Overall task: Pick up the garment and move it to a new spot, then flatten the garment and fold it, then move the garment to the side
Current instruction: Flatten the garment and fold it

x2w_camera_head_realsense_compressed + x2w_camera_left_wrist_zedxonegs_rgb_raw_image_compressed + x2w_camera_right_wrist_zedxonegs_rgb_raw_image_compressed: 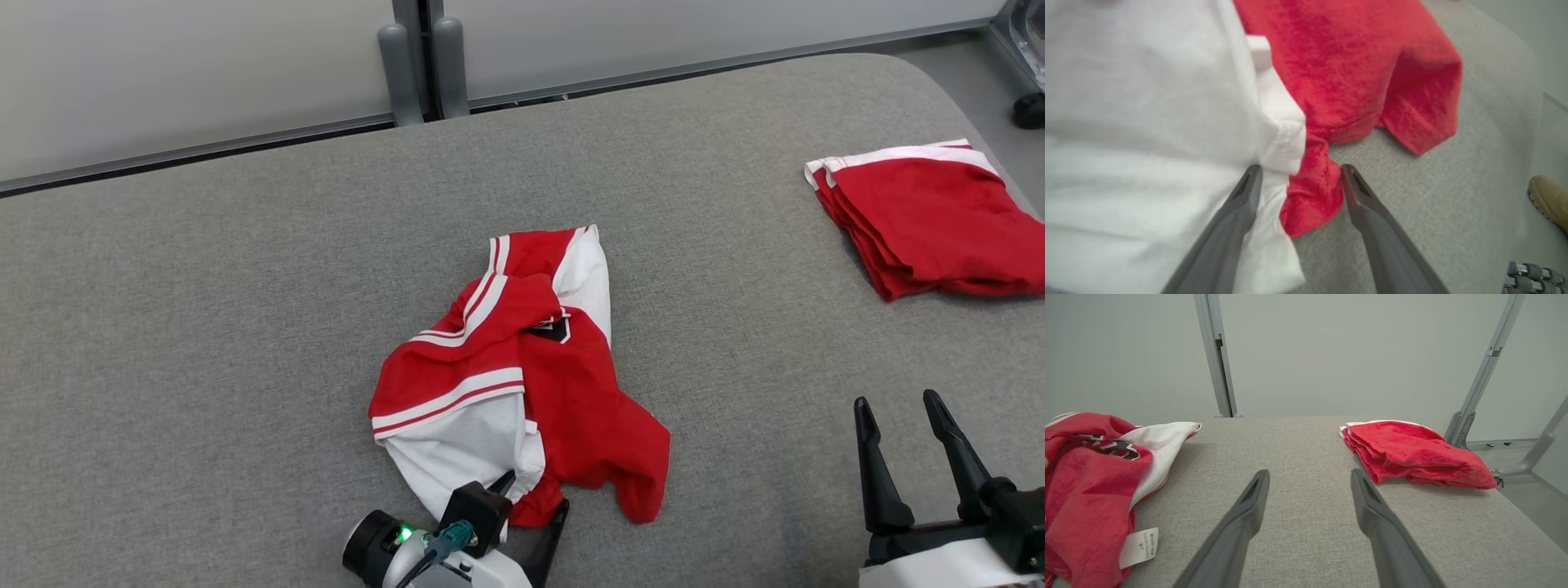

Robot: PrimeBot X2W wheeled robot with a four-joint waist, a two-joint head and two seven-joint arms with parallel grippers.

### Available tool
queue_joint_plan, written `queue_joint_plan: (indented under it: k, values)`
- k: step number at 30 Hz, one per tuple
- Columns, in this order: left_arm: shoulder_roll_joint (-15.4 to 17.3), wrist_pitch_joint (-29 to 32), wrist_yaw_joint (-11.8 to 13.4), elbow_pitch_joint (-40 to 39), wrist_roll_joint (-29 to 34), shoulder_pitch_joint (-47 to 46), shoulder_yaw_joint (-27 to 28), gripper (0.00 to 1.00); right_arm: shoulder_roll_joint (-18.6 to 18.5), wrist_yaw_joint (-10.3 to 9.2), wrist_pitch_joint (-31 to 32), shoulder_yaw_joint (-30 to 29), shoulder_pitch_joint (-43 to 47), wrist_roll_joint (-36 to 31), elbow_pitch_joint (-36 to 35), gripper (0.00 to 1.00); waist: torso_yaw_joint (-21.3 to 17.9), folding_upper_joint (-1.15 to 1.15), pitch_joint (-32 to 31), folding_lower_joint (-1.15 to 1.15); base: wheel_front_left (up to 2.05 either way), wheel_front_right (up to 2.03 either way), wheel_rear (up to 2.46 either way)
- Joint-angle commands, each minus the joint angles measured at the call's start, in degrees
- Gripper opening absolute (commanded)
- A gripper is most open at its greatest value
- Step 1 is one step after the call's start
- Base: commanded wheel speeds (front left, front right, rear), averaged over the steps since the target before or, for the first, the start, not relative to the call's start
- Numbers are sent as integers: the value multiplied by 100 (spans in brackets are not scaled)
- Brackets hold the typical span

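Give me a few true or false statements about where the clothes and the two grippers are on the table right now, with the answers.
1. The red and white garment lies spread flat on the table. False: it is bunched in a heap.
2. The left gripper is open, with an edge of the red and white garment between its fingers. True.
3. The right gripper is shut on the folded red garment. False: it is open over bare table, apart from that garment.
4. The folded red garment lies to the right of the red and white garment. True.
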Motion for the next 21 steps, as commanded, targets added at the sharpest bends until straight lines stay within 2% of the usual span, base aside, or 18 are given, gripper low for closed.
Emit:
queue_joint_plan:
  k: [1, 2, 3, 4, 7, 11, 17, 18, 21]
  values:
    - [43, 12, 84, 260, 60, -92, -20, 100, -24, -2, 0, -20, -59, 19, 18, 100, -67, 0, 69, 0, 0, 0, 0]
    - [53, -26, 94, 356, 59, -127, -25, 70, -24, -2, 0, -25, -69, 16, 22, 100, -66, 0, 76, 0, 0, 0, 0]
    - [60, -60, 89, 431, 45, -165, -26, 14, -24, -2, 0, -28, -87, 8, 27, 100, -60, 0, 72, 0, 0, 0, 0]
    - [57, -109, 73, 464, -22, -186, -9, 0, -24, -2, 0, -36, -96, 0, 28, 100, -45, 0, 62, 0, 0, 0, 0]
    - [47, -192, 0, 444, -209, -227, 85, 0, -24, -2, 0, -53, -87, -29, 33, 100, 28, 0, -5, 0, 0, 0, 0]
    - [214, -271, 108, -36, -501, -131, 465, 0, -24, -2, 0, -127, 7, -51, 55, 100, 156, 0, -143, 0, 0, 0, 0]
    - [798, -91, 438, -1294, -961, 132, 1273, 0, -24, -2, 0, -112, 114, -1, 79, 100, 307, 0, -337, 0, 0, 0, 0]
    - [798, -91, 438, -1294, -961, 132, 1273, 0, -24, -2, 0, -112, 114, -1, 79, 100, 307, 0, -337, 0, 0, 0, 0]
    - [1158, 43, 587, -1684, -1053, 122, 1676, 0, -24, -2, 1, -32, 120, 19, 100, 100, 327, 0, -376, 0, 0, 0, 0]
